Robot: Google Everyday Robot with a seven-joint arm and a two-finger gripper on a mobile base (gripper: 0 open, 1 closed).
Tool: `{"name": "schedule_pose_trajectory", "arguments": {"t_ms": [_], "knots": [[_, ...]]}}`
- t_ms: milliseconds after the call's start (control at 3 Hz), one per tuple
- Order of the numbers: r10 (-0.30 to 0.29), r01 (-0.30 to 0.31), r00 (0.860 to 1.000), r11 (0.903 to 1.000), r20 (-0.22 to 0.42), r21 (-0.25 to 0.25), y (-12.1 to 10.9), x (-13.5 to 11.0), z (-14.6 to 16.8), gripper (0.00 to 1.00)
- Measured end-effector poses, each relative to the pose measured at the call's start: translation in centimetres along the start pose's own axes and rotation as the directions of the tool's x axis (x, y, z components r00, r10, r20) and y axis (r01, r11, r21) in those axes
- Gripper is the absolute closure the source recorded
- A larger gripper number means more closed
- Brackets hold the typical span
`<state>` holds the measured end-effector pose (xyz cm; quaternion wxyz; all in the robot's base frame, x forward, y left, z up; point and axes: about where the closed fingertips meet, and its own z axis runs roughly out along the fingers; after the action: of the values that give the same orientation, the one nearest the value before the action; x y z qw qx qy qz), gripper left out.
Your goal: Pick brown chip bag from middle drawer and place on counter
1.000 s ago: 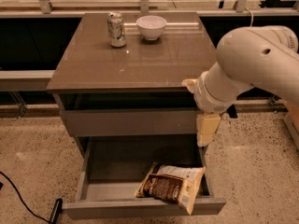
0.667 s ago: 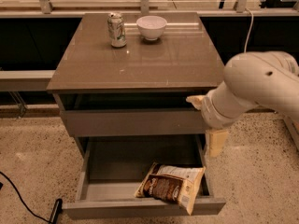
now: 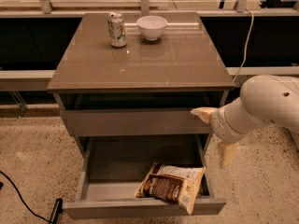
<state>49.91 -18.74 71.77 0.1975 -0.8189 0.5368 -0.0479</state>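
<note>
The brown chip bag (image 3: 172,185) lies flat in the front right of the open middle drawer (image 3: 140,208), its cream end over the front rim. The counter (image 3: 149,62) tops the cabinet. My gripper (image 3: 211,137) hangs at the cabinet's right side, level with the closed upper drawer front and above and right of the bag. Its two cream fingers are spread apart, one (image 3: 202,113) pointing left, the other pointing down. It holds nothing.
A soda can (image 3: 117,29) and a white bowl (image 3: 152,27) stand at the back of the counter. A black cable (image 3: 28,204) lies on the speckled floor at the left. A railing and dark panels run behind the cabinet.
My arm has moved down and to the right, away from the counter's right edge. The gripper now sits lower beside the drawers. The bag has not moved.
</note>
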Motion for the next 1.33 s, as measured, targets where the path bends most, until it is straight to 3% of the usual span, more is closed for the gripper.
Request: {"name": "schedule_pose_trajectory", "arguments": {"t_ms": [333, 667, 1000, 1333], "knots": [[0.002, -0.005, 1.0, 0.9956, -0.022, -0.094, 0.8, 0.5, 2.0, 0.0], [-0.053, 0.046, 0.998, 0.9772, -0.026, -0.207, 2.7, 2.4, 6.7, 0.0], [-0.138, 0.142, 0.99, 0.9676, 0.032, -0.209, 4.7, 3.0, 9.6, 0.0], [-0.226, 0.244, 0.966, 0.9579, 0.128, -0.152, 6.4, 2.7, 12.1, 0.0]]}}
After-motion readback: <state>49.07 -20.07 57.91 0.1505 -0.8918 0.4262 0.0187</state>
